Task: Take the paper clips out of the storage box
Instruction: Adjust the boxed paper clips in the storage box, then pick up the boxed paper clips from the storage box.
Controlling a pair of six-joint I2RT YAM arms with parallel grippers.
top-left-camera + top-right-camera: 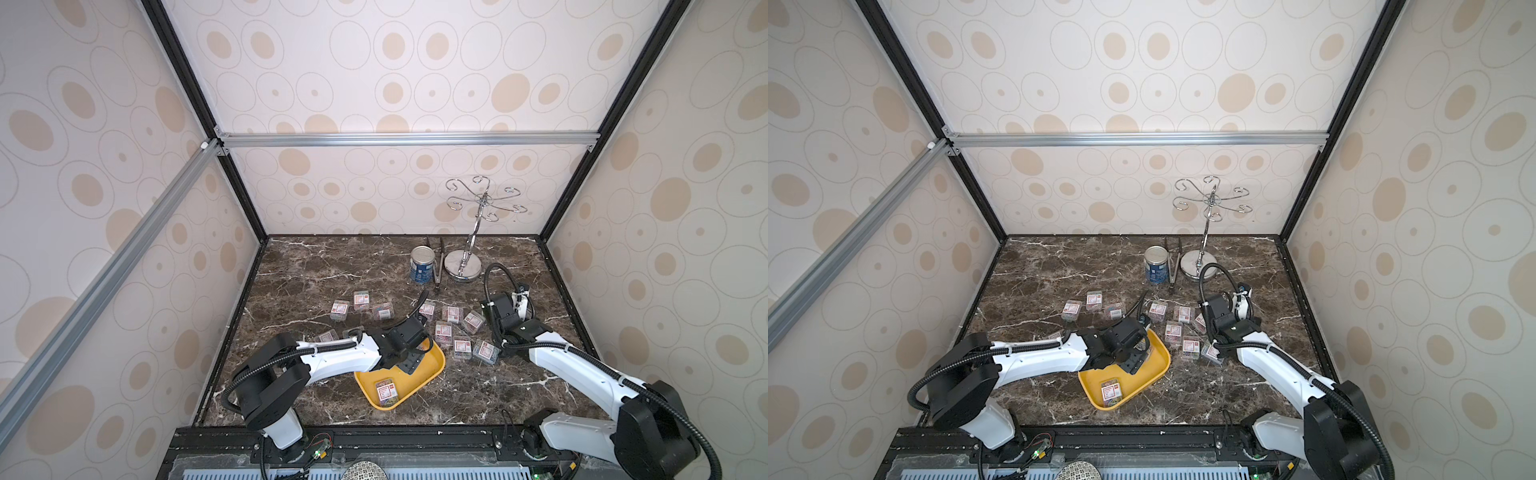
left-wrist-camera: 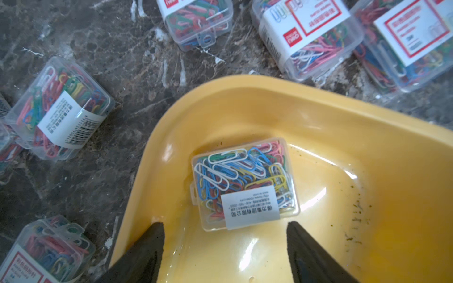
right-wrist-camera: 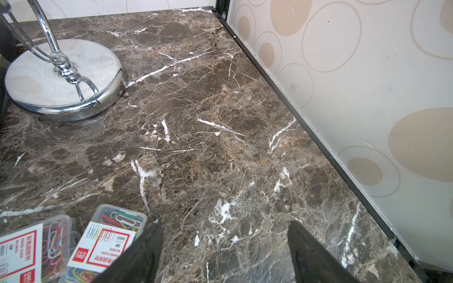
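Dark brown marble with white veins forms the tabletop (image 1: 316, 266), and near its front edge lies the storage box (image 1: 417, 380), a shallow yellow tray turned at a slant. Most of the paper clips (image 1: 453, 332), packed in small clear cases, already lie outside it. One cluster is just beyond the box on the right side, three cases (image 1: 360, 305) are farther back on the left, and a few are partly hidden behind the left arm (image 1: 336, 359). I count two inside. One case (image 1: 387, 392) rests label-up at the near end of the box in both top views. The other case (image 2: 245, 183) lies flat in a rounded corner and shows clearly only in the left wrist view.

The left gripper (image 2: 225, 224) hangs over this second case with its jaws apart and not touching it, so I judge that it is lining up for the next pick. The right gripper (image 3: 225, 226) has its jaws apart too, with nothing between them, above bare marble beside the right cluster; probably it is parked there out of the way.

At the back stand a blue-labelled tin can (image 1: 422, 264), metal tongs (image 1: 438, 270) and a chrome hook stand (image 1: 462, 262). Walls (image 1: 374, 83) papered with beige ovals close the cell on three sides, and aluminium bars (image 1: 407, 139) run across them.
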